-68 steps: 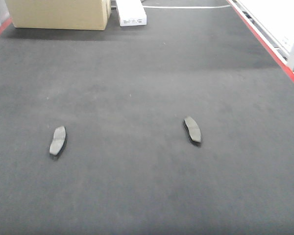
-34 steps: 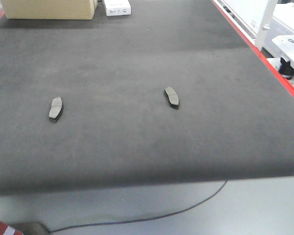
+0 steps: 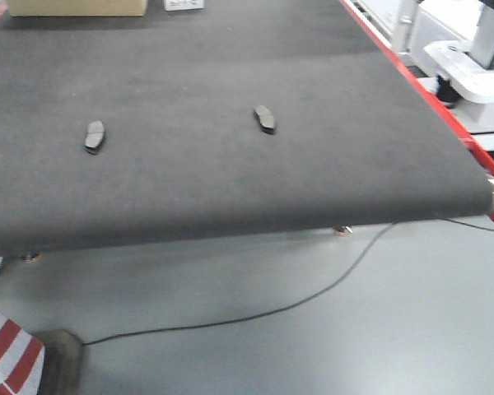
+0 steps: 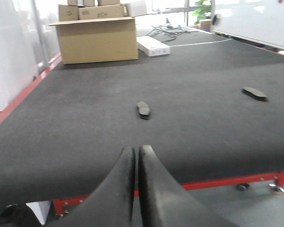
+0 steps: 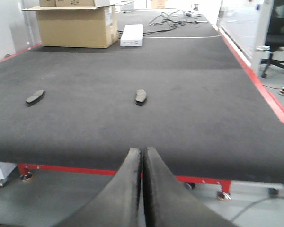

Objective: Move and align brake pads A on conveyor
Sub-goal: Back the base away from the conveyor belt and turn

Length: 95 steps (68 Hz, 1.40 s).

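Brake pads A (image 3: 95, 137) sit well apart on conveyor (image 3: 230, 197), off edges.

Only the jaws of the left gripper (image 4: 136, 152) and the right gripper (image 5: 142, 152) are seen. Each pair is black and smooth, wide below and curved to thin tips.

We see two brake pads on the conveyor (image 3: 230, 197), well apart: the left pad (image 3: 95, 137) lies nearer us, the right pad (image 3: 265, 120) slightly farther back. At the belt's far end stands a cardboard box (image 4: 97, 38) on the left, with a low flat box (image 4: 153, 46) just beside it on its right. Below the near edge, a cable (image 3: 230, 321) runs across the floor (image 3: 412, 329).
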Motion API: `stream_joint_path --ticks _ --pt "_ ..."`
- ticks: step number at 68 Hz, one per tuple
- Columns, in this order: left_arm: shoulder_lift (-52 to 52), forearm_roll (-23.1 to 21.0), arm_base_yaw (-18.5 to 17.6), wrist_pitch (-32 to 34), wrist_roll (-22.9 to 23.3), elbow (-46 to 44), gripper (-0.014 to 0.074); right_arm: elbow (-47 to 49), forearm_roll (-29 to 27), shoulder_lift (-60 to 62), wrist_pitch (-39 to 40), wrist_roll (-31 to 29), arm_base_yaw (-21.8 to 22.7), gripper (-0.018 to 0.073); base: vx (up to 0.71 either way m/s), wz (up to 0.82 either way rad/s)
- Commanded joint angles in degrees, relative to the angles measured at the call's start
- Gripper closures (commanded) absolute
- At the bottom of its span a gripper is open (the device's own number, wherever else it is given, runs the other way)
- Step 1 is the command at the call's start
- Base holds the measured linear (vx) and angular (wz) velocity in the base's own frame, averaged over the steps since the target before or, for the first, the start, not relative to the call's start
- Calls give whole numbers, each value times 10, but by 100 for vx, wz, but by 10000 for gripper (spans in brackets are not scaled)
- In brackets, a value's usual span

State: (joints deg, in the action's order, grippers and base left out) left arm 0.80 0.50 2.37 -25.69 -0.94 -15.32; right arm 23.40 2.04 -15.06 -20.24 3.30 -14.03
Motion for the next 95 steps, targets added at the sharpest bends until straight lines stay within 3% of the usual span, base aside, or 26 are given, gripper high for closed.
stream_joint_path --ticks 1,51,95 --pt "7 -5 -1 46 3 -13 603 15 2 -5 44 -2 3 565 -28 -22" --pt "7 -5 -1 46 3 -13 603 15 2 -5 44 -2 3 565 -15 -60" --pt "7 -5 -1 46 3 -13 603 15 2 -5 44 -2 3 565 3 -58"
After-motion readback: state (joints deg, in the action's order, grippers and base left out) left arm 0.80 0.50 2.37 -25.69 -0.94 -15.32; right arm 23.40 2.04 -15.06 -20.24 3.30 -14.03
